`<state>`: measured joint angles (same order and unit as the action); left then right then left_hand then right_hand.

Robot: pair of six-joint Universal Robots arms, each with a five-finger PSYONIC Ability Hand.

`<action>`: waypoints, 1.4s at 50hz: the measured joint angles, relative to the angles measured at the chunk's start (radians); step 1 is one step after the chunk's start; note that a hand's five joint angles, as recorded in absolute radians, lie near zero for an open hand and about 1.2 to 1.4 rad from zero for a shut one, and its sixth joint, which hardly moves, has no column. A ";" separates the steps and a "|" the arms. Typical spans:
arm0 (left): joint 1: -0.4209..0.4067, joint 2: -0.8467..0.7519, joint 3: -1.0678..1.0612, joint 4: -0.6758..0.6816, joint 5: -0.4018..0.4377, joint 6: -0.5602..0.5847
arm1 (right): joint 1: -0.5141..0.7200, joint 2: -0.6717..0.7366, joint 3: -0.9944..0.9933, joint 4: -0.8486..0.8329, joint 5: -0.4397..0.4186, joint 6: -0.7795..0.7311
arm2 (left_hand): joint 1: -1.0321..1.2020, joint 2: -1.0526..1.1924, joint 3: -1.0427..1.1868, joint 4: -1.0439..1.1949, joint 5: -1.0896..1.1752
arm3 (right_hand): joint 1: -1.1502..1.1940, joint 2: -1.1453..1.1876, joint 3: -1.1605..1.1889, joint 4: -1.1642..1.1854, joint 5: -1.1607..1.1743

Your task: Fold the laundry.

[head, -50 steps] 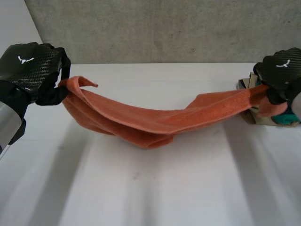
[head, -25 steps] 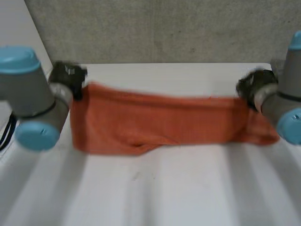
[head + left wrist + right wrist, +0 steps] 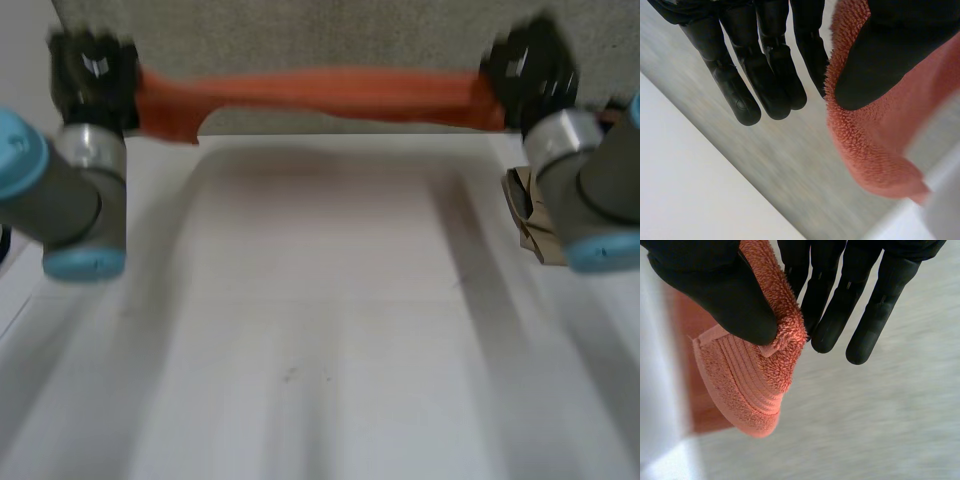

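Observation:
An orange towel (image 3: 320, 92) hangs stretched in the air above the table's far edge, pulled into a narrow band between both hands. My left hand (image 3: 92, 75) holds its left end high up; in the left wrist view the thumb (image 3: 880, 60) pinches the towel (image 3: 870, 145) against the fingers (image 3: 765, 75). My right hand (image 3: 530, 70) holds the right end at the same height. Its thumb (image 3: 725, 295) presses the towel's hemmed corner (image 3: 750, 385) against the fingers (image 3: 840, 305).
The white table (image 3: 320, 330) lies below the raised arms. A brown container (image 3: 530, 215) sits at the table's far right, partly behind my right arm. A grey wall (image 3: 330, 40) stands behind the table.
Both hands have risen and moved toward the far edge, lifting the towel higher. It went from a sagging drape to a taut band in the air.

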<state>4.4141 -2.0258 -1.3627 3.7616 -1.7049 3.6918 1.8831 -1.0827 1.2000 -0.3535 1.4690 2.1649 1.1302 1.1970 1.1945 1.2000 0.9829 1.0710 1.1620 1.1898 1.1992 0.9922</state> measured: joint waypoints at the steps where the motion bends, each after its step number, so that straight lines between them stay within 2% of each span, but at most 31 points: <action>1: 0.001 0.004 -0.042 -0.003 0.001 -0.001 | -0.001 0.001 0.027 0.037 -0.003 0.000 | 0.000 0.000 0.000 0.000 0.000 | 0.000 0.000 0.000 0.000 0.000; 6: -0.001 0.014 -0.251 -0.008 0.006 -0.007 | -0.009 0.023 0.163 0.229 -0.019 0.018 | 0.000 0.000 0.000 0.000 0.000 | 0.000 0.000 0.000 0.000 0.000; 11: -0.007 0.004 -0.361 -0.006 0.008 -0.013 | -0.013 0.096 0.219 0.305 -0.025 0.103 | 0.000 0.000 0.000 0.000 0.000 | 0.000 0.000 0.000 0.000 0.000; 15: -0.010 0.002 -0.388 -0.006 0.007 -0.022 | -0.030 0.132 0.227 0.313 -0.026 0.226 | 0.000 0.000 0.000 0.000 0.000 | -0.001 0.000 0.000 0.000 0.000; 17: -0.009 0.005 -0.391 -0.006 0.007 -0.026 | -0.043 0.139 0.229 0.312 -0.026 0.293 | 0.000 0.000 0.000 0.000 0.000 | -0.068 -0.116 -0.126 -0.129 -0.115; 20: -0.009 0.020 -0.392 -0.006 0.005 -0.031 | -0.077 0.137 0.240 0.311 -0.024 0.460 | 0.000 0.000 0.000 0.000 0.000 | -0.345 -0.438 -0.447 -0.455 -0.433; 23: -0.009 0.038 -0.394 -0.007 0.005 -0.035 | -0.108 0.123 0.261 0.310 -0.023 0.582 | 0.000 0.000 0.000 0.000 0.000 | -0.434 -0.525 -0.559 -0.572 -0.548; 26: -0.010 0.053 -0.398 -0.007 0.005 -0.044 | -0.140 0.097 0.293 0.306 -0.025 0.684 | 0.000 0.000 0.000 0.000 0.000 | -0.443 -0.527 -0.577 -0.591 -0.577; 33: -0.013 0.071 -0.404 -0.008 0.005 -0.082 | -0.176 0.068 0.335 0.303 -0.042 0.787 | 0.000 0.000 0.000 0.000 0.000 | -0.443 -0.527 -0.577 -0.591 -0.582; 38: -0.012 0.075 -0.404 -0.009 0.005 -0.095 | -0.178 0.072 0.340 0.304 -0.069 0.800 | 0.000 0.000 0.000 0.000 0.000 | -0.443 -0.526 -0.575 -0.589 -0.570; 44: -0.009 0.083 -0.404 -0.013 0.005 -0.097 | -0.172 0.104 0.325 0.303 -0.086 0.790 | 0.000 0.000 0.000 0.000 0.000 | -0.255 -0.333 -0.365 -0.374 -0.343; 52: -0.010 0.111 -0.406 -0.043 0.005 -0.100 | -0.165 0.148 0.290 0.308 -0.081 0.779 | 0.000 0.000 0.000 0.000 0.000 | -0.217 -0.288 -0.313 -0.321 -0.293; 54: -0.011 0.122 -0.407 -0.052 0.005 -0.102 | -0.166 0.148 0.290 0.309 -0.078 0.778 | 0.000 0.000 0.000 0.000 0.000 | -0.056 -0.094 -0.130 -0.144 -0.120; 57: -0.011 0.156 -0.412 -0.074 0.005 -0.108 | -0.170 0.136 0.295 0.310 -0.072 0.777 | 0.000 0.000 0.000 0.000 0.000 | 0.018 0.009 -0.022 -0.015 -0.010; 63: -0.010 0.255 -0.432 -0.132 0.005 -0.114 | -0.174 0.009 0.328 0.315 -0.062 0.723 | 0.000 0.000 0.000 0.000 0.000 | 0.017 0.009 -0.016 -0.005 -0.009; 70: 0.009 0.428 -0.466 -0.294 0.008 -0.097 | -0.174 -0.272 0.375 0.451 -0.049 0.416 | 0.000 0.000 0.000 0.000 0.000 | 0.018 0.009 -0.016 -0.004 -0.008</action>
<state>4.4230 -1.5976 -1.8283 3.4680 -1.6973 3.5949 1.7086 -1.3547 1.5749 0.0979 1.4201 2.5812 1.1302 1.1971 1.1946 1.2001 0.9829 1.0886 1.1714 1.1737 1.1956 0.9843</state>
